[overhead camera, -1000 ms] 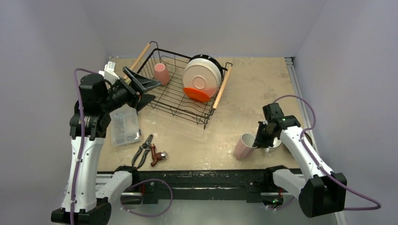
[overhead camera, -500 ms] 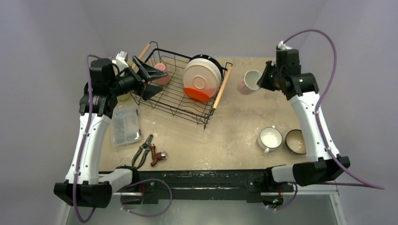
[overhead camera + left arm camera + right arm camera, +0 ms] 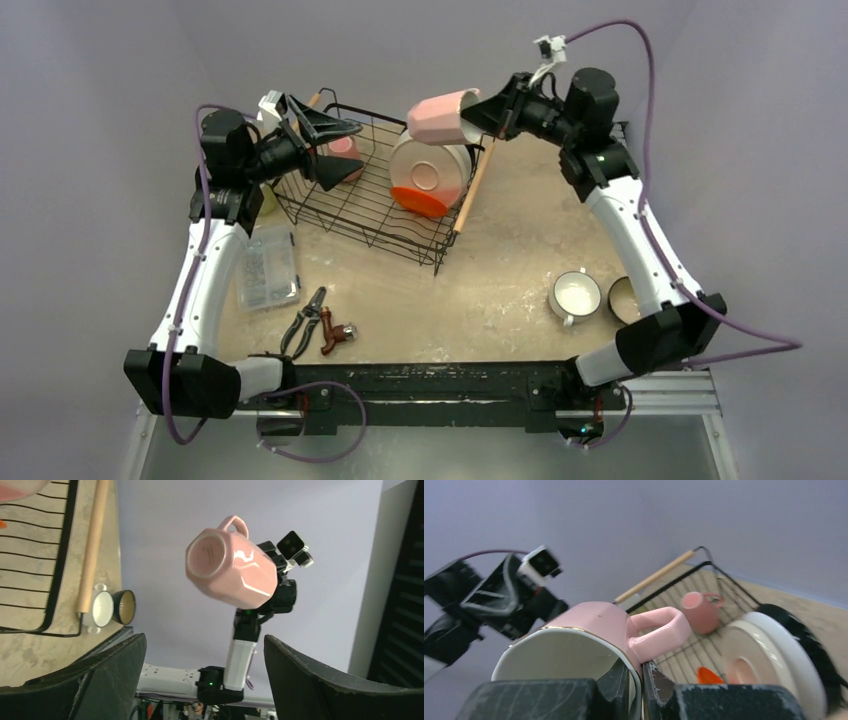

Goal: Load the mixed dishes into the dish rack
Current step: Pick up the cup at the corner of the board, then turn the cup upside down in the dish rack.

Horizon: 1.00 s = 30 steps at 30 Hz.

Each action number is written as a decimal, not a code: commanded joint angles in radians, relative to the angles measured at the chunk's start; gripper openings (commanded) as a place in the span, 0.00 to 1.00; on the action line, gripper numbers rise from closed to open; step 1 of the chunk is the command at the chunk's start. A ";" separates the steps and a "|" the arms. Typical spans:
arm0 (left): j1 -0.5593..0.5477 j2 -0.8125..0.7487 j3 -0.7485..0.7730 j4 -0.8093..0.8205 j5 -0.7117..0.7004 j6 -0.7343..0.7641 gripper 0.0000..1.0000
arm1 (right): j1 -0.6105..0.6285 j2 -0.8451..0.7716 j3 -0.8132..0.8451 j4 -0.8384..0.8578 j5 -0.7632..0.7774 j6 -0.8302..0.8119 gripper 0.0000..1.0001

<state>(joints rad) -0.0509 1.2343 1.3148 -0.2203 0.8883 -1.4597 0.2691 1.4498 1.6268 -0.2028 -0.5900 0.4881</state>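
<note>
My right gripper (image 3: 482,108) is shut on the rim of a pink mug (image 3: 443,116), held tilted in the air above the back right of the black wire dish rack (image 3: 358,208). In the right wrist view the fingers (image 3: 642,680) pinch the mug (image 3: 589,627) wall beside its handle. In the rack stand a cream plate (image 3: 430,160), a red plate (image 3: 420,203) and a small pink mug (image 3: 345,148). My left gripper (image 3: 340,148) is open and empty at the rack's back left corner, facing the held mug (image 3: 232,567). A white mug (image 3: 577,295) and a dark bowl (image 3: 625,298) sit at the front right.
A clear plastic box (image 3: 266,266) lies left of the rack. Pliers (image 3: 305,322) and a red-handled tool (image 3: 338,335) lie near the front edge. The rack's wooden handle (image 3: 473,188) runs along its right side. Walls close the table on three sides.
My right arm lifted the pink mug from the front right, carried it to the back, and now holds it over the rack. My left arm moved back toward the rack's corner, still open.
</note>
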 commanded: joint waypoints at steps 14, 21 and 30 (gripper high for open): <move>-0.115 0.117 -0.021 0.647 0.097 -0.554 0.92 | 0.126 0.101 -0.081 0.777 -0.296 0.372 0.00; -0.163 0.169 0.019 0.726 0.110 -0.613 0.96 | 0.128 0.136 -0.103 0.909 -0.301 0.468 0.00; -0.167 0.175 0.013 0.757 0.089 -0.630 0.82 | 0.137 0.159 -0.112 0.932 -0.295 0.483 0.00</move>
<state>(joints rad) -0.2100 1.4147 1.2884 0.4263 0.9794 -2.0579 0.3935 1.6238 1.5105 0.6281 -0.9028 0.9405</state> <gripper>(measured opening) 0.841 0.081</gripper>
